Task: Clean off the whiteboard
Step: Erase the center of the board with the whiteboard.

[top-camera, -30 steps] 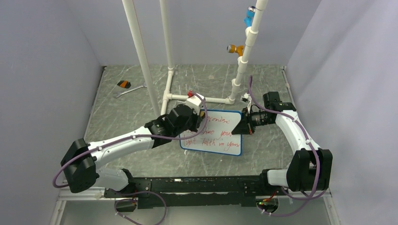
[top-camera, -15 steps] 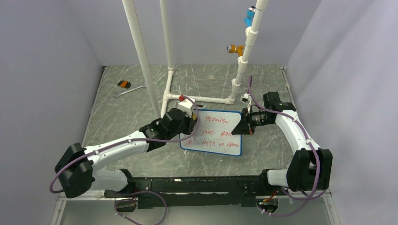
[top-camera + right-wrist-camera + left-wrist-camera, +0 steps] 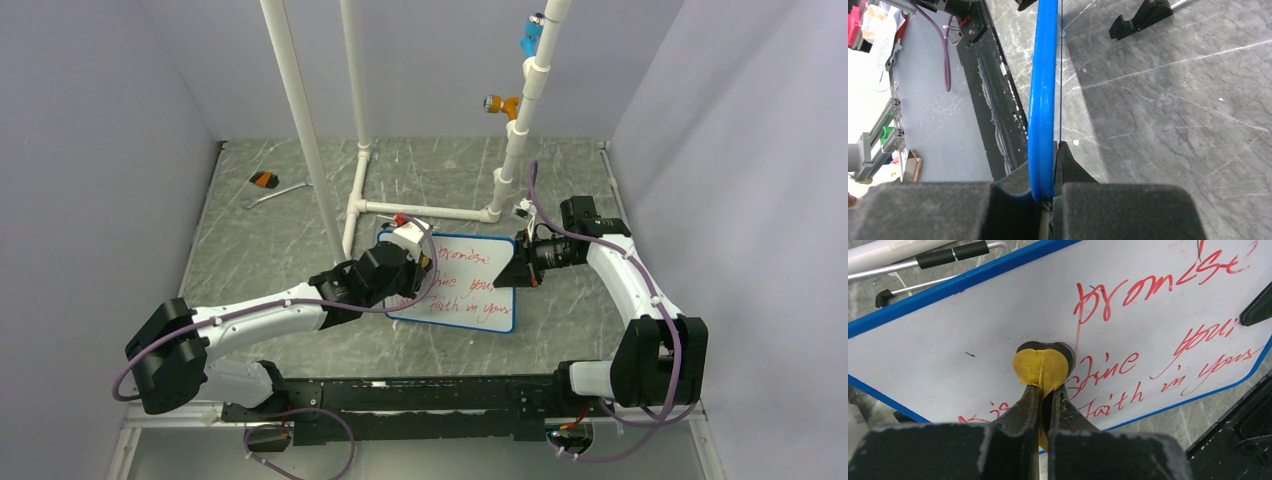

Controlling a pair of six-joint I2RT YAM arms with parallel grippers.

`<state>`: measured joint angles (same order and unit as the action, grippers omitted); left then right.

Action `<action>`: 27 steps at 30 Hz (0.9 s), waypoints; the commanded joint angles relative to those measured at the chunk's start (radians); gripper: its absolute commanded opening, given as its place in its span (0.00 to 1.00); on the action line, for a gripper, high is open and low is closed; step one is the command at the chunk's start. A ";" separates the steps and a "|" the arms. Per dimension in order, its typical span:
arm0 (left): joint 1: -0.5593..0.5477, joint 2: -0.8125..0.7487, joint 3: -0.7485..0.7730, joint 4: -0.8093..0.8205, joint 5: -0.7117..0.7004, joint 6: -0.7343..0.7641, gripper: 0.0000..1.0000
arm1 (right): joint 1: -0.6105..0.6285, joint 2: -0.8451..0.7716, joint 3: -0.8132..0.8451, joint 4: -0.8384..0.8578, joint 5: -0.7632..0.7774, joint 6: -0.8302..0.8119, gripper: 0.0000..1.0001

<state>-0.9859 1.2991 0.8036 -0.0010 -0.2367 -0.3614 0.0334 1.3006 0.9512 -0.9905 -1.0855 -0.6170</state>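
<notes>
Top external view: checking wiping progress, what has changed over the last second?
The left claw, shut on a yellow pad, moved over the whiteboard toward its near edge. Unchanged: right claw clamping the board's right edge, red writing not visibly erased.

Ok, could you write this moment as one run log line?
left end effector: shut on yellow pad | pad: against whiteboard | right end effector: shut on whiteboard edge | red writing: not erased
</notes>
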 commanded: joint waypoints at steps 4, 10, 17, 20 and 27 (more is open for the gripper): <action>0.027 -0.011 0.004 -0.036 -0.085 -0.022 0.00 | 0.013 -0.006 0.032 -0.011 -0.011 -0.056 0.00; 0.099 -0.059 -0.015 -0.051 -0.066 -0.014 0.00 | 0.014 -0.006 0.031 -0.010 -0.011 -0.055 0.00; -0.014 0.004 0.025 -0.028 -0.038 -0.033 0.00 | 0.014 -0.003 0.031 -0.007 -0.010 -0.052 0.00; -0.062 0.048 0.055 -0.032 -0.058 -0.047 0.00 | 0.013 0.000 0.032 -0.009 -0.010 -0.053 0.00; -0.026 0.038 0.043 -0.067 -0.143 -0.035 0.00 | 0.014 -0.006 0.032 -0.012 -0.013 -0.056 0.00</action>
<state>-1.0431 1.3415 0.8291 -0.0387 -0.3435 -0.3874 0.0319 1.3033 0.9527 -0.9878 -1.0870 -0.6098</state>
